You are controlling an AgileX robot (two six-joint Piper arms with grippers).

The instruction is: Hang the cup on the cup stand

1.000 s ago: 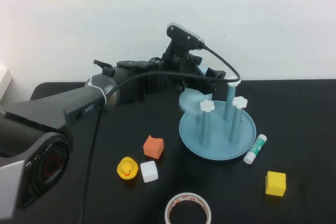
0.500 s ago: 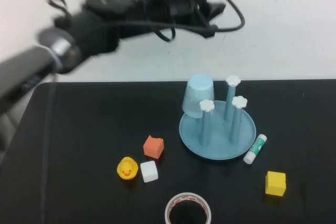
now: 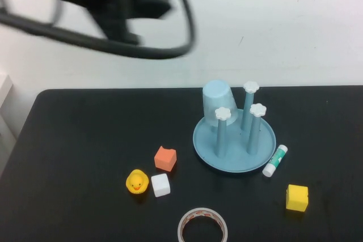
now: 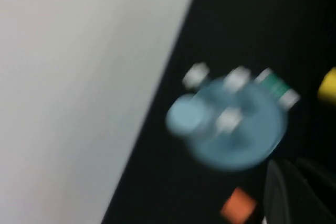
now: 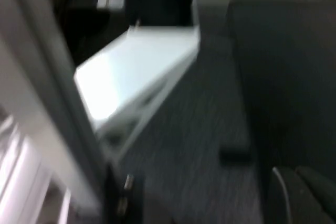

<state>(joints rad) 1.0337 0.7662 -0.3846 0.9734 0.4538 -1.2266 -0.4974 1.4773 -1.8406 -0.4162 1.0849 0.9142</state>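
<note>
Black tabletop (image 3: 85, 140) set against a plain white wall carries the whole scene, with the cup stand (image 3: 234, 150) as its marker. Raised high above the table and well away from the stand, toward the wall and the robot's left, the left gripper (image 3: 150, 1) appears only as a dark blur, its fingers drawn together and holding nothing, a black cable (image 3: 181, 32) looping down from its arm. The right gripper (image 5: 302, 195) is away from the table, seen only through its own wrist camera, its dark fingers closed and empty at the edge of that view above a grey floor. On the stand, the cup (image 3: 216, 103) sits upside down over the post on the wall side, tilted a little, its closed base uppermost; three other posts stand bare with white flower caps. From the left wrist camera the cup (image 4: 185, 116) and the stand (image 4: 247, 145) show from above, blurred. Just beside the stand's dish, on its right, lies a glue stick (image 3: 275, 160). Further toward the camera from there sits a yellow cube (image 3: 297, 198). Left of the stand lie an orange block (image 3: 165, 158), a white cube (image 3: 160, 185) and a yellow rubber duck (image 3: 137, 182) close beside it. A tape roll (image 3: 203, 226) lies at the near edge.
</note>
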